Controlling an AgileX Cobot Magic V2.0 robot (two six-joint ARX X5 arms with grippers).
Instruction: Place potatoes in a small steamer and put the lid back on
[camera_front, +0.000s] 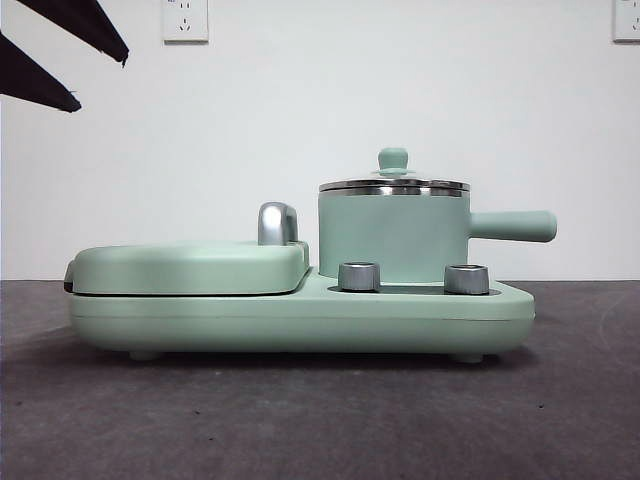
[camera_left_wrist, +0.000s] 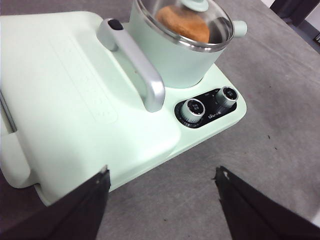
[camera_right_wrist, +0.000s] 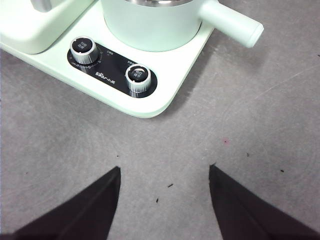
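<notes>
The mint-green small steamer (camera_front: 392, 238) stands on the right half of the mint appliance base (camera_front: 300, 320), its straight handle (camera_front: 512, 226) pointing right. The glass lid (camera_front: 394, 184) with its mint knob (camera_front: 393, 159) sits on the steamer's rim. Through the lid (camera_left_wrist: 186, 20) in the left wrist view I see the orange-brown potato (camera_left_wrist: 182, 24) inside the steamer (camera_left_wrist: 170, 55). My left gripper (camera_left_wrist: 162, 187) is open and empty, above the table in front of the base. My right gripper (camera_right_wrist: 165, 180) is open and empty, above bare table near the knobs; the steamer (camera_right_wrist: 150, 25) shows beyond.
The flat mint griddle cover (camera_front: 190, 266) with a chrome handle (camera_front: 277, 223) fills the base's left half. Two metal knobs (camera_front: 359, 276) (camera_front: 466, 279) sit at the front of the base. Two black jaw tips (camera_front: 75, 45) show at the top left corner. Grey table (camera_front: 320, 420) surrounds the appliance.
</notes>
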